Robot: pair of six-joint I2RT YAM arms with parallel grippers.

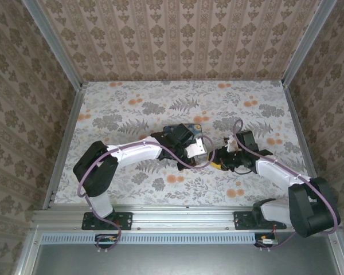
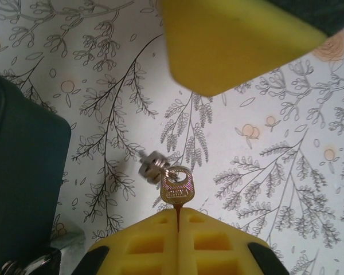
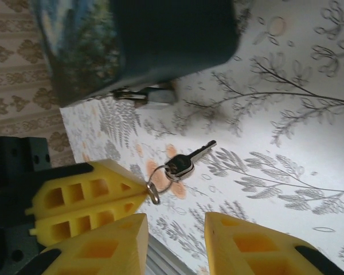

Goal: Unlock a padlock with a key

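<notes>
My left gripper (image 2: 178,215) is shut on the blade of a brass key (image 2: 176,188). The key's head sticks out past the yellow fingertips. A ring on it carries a second, dark-headed key (image 3: 186,163), which hangs free above the table. My right gripper (image 3: 176,235) is open just beside it, with nothing between its fingers (image 3: 258,246). In the top view the left gripper (image 1: 208,152) and the right gripper (image 1: 225,158) meet tip to tip at mid-table. At the foot of a dark box sits a small metal piece (image 3: 146,94). It may be the padlock, but it is too blurred to tell.
The dark teal box (image 3: 172,34) with a printed side stands close behind the left gripper, and the top view shows the box (image 1: 180,133) too. The floral tablecloth (image 1: 132,109) is walled in by patterned panels. A metal rail (image 1: 189,216) runs along the near edge.
</notes>
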